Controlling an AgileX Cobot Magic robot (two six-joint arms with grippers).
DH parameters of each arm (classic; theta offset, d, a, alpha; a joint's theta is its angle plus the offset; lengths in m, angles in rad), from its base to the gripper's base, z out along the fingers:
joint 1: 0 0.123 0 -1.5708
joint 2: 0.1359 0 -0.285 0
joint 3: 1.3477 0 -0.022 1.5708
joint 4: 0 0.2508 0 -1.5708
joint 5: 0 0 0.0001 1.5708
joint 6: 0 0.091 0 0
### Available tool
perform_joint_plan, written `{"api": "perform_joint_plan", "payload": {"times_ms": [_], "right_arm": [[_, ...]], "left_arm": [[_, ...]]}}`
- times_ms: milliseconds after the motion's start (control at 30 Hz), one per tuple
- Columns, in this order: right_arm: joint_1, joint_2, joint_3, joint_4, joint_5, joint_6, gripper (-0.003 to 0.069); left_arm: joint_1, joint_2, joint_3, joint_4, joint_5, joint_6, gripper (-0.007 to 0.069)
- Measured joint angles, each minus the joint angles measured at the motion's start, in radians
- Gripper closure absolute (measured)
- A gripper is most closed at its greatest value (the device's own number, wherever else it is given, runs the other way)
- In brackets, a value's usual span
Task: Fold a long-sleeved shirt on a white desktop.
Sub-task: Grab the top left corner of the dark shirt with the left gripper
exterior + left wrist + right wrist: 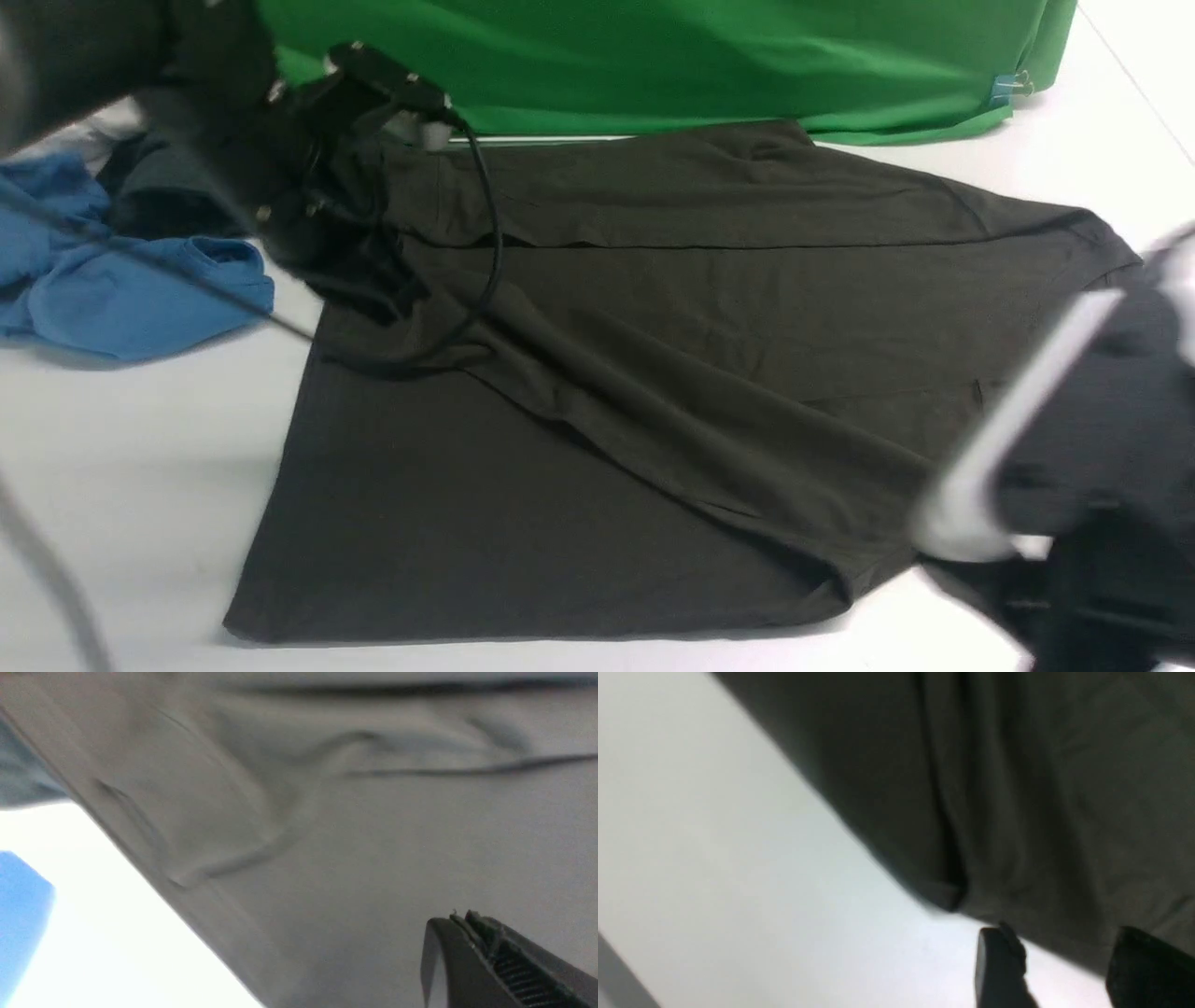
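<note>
The long-sleeved shirt [653,373] lies spread on the white desktop [140,467], dark brownish-black, with a sleeve folded diagonally across its body. My left arm [308,159], blurred, hangs over the shirt's far left corner. In the left wrist view my left gripper [460,917] is shut, its tips together well above the cloth [373,858], with no fabric seen between them. My right arm [1092,439], also blurred, is at the shirt's near right corner. My right gripper [1064,947] is open over the shirt's edge [1041,788] and bare desktop [714,835].
A blue garment [121,289] and a smaller dark teal-grey garment [168,191] lie bunched at the far left. A green cloth backdrop [700,56] runs along the back. A black cable [490,233] from my left arm droops onto the shirt.
</note>
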Motion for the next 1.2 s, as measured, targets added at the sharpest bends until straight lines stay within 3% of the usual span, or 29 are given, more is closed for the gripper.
{"api": "perform_joint_plan", "payload": {"times_ms": [167, 300, 567, 667, 700, 867, 933, 1200], "right_arm": [[-0.234, 0.234, -0.008, 0.203, -0.115, -0.176, 0.0314], [-0.363, 0.361, -0.008, 0.354, -0.191, -0.287, 0.0314], [-0.383, 0.520, -0.013, 0.468, -0.276, -0.334, 0.0308], [-0.372, 0.531, -0.013, 0.473, -0.283, -0.332, 0.0272], [-0.365, 0.534, -0.013, 0.476, -0.294, -0.331, 0.0228], [-0.363, 0.555, -0.014, 0.442, -0.298, -0.331, 0.0212], [-0.363, 0.578, -0.014, 0.431, -0.288, -0.331, 0.0256], [-0.363, 0.571, -0.014, 0.423, -0.246, -0.326, 0.0543]], "left_arm": [[-0.059, -0.208, 0.232, -0.074, -0.059, -0.028, 0.0610], [-0.109, -0.319, 0.344, -0.082, -0.089, -0.029, 0.0610], [-0.129, -0.454, 0.475, -0.056, -0.173, -0.033, 0.0610], [-0.129, -0.462, 0.498, -0.053, -0.199, -0.036, 0.0610], [-0.129, -0.462, 0.508, -0.053, -0.216, -0.036, 0.0609], [-0.130, -0.462, 0.513, -0.053, -0.235, -0.036, 0.0608], [-0.130, -0.463, 0.513, -0.053, -0.239, -0.036, 0.0608], [-0.130, -0.507, 0.513, -0.084, -0.280, -0.024, 0.0608]]}}
